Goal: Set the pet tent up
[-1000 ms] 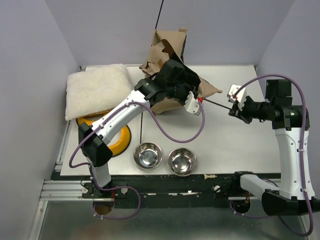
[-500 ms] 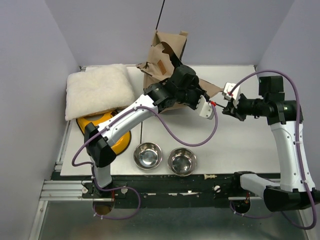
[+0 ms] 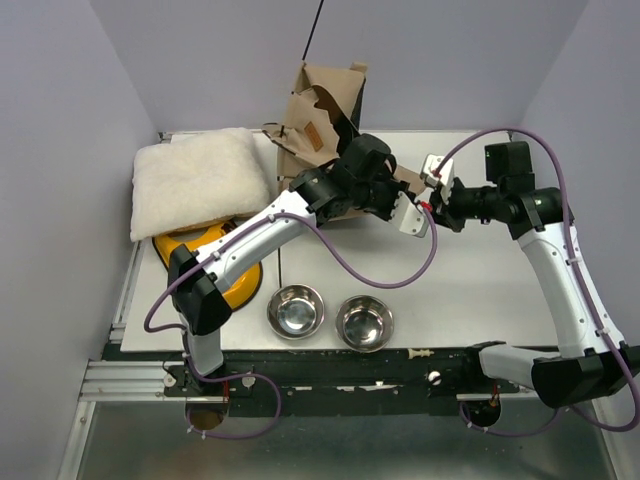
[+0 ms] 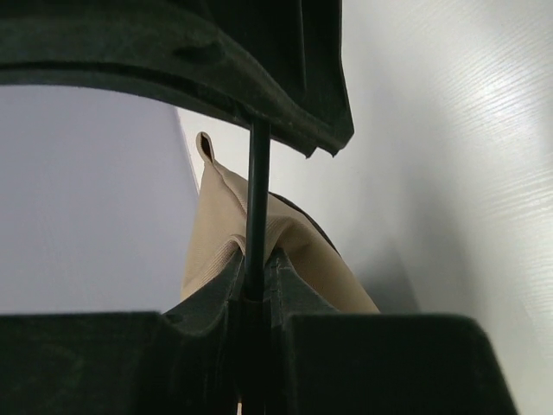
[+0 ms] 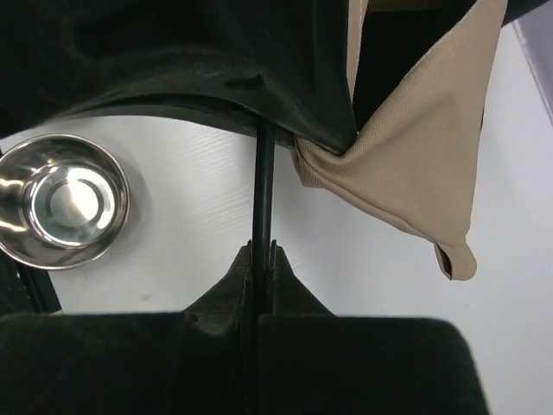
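The tan pet tent stands crumpled at the back middle of the table, with a brown label patch and a thin black pole sticking up behind it. My left gripper is shut on a black pole next to a tan fabric corner. My right gripper faces it, almost touching, and is shut on the same thin pole. A tan fabric corner hangs just right of that pole. The pompom is hidden.
A cream fluffy cushion lies at the back left, over a yellow ring-shaped object. Two steel bowls sit near the front edge; one shows in the right wrist view. Grey walls close in on three sides.
My right gripper has moved left along the pole until it meets my left gripper. My left arm swung right and then held. The tent has shifted slightly left.
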Action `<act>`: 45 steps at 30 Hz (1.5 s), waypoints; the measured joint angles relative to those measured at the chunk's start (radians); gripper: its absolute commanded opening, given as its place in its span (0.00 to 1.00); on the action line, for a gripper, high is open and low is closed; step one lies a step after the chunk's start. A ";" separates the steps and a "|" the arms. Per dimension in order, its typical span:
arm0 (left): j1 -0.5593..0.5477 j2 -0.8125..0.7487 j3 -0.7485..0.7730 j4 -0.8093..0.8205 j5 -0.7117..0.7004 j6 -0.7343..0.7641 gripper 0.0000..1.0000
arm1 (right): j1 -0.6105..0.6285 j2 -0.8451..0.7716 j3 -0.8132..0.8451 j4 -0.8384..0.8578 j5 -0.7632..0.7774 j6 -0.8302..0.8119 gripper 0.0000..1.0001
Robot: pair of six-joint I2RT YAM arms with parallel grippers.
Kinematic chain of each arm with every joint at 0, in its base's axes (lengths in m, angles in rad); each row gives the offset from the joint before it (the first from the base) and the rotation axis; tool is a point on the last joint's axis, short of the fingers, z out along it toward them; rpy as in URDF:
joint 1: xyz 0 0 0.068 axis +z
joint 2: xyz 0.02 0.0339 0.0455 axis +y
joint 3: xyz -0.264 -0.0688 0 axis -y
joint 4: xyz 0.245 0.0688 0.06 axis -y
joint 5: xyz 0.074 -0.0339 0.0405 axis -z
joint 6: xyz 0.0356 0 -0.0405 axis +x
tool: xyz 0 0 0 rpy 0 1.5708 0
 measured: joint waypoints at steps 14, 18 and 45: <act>0.008 -0.024 -0.027 -0.005 0.000 -0.054 0.00 | 0.077 0.042 -0.029 0.148 -0.027 0.135 0.01; 0.008 -0.058 -0.075 0.020 -0.006 -0.063 0.00 | 0.088 0.046 -0.030 0.159 -0.053 0.162 0.05; 0.050 -0.076 -0.115 0.075 0.205 0.010 0.00 | -0.090 -0.076 -0.001 -0.051 -0.154 -0.066 0.26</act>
